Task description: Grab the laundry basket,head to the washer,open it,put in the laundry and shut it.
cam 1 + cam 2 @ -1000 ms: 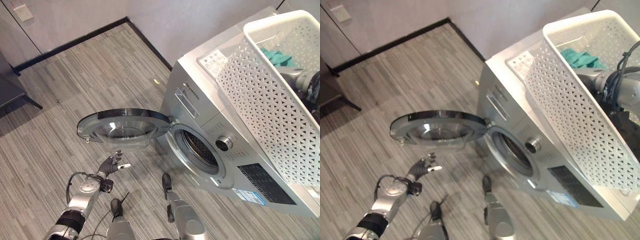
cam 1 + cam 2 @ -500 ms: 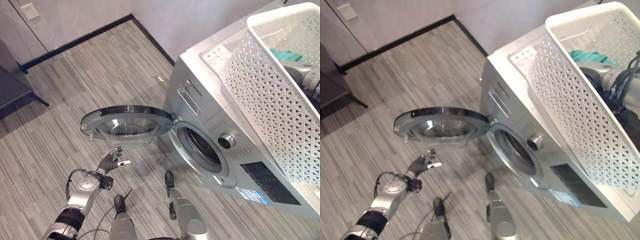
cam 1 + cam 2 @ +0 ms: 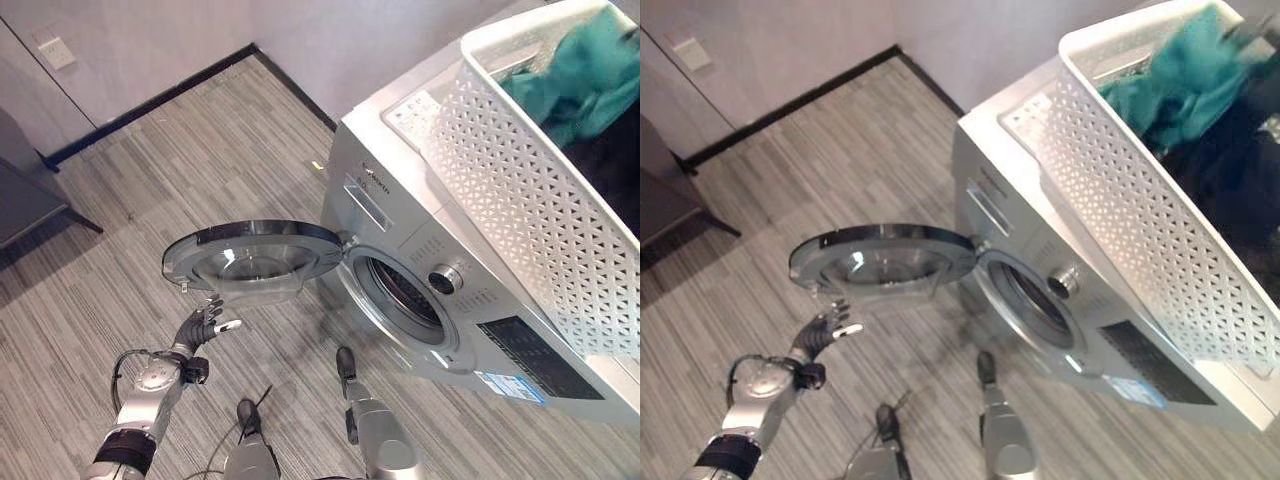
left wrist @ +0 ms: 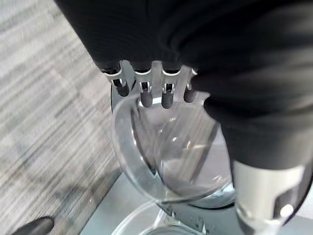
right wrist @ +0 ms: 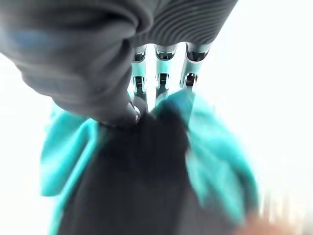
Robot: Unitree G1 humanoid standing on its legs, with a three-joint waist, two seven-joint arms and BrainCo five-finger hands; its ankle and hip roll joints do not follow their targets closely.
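Plastic, metal, glass and cloth around the washer

The washer (image 3: 400, 205) is showing a smooth silver-grey casing with a satin sheen; its open door (image 3: 252, 258) is gleaming with a glossy metal-look ring round a clear glass bowl. The laundry basket (image 3: 530, 190) is looking like matt white plastic, pierced in a lattice. The teal cloth (image 3: 580, 75) and dark cloth (image 5: 132, 181) are hanging soft and matt. The floor (image 3: 150, 170) is showing streaky, matt wood-look planks.
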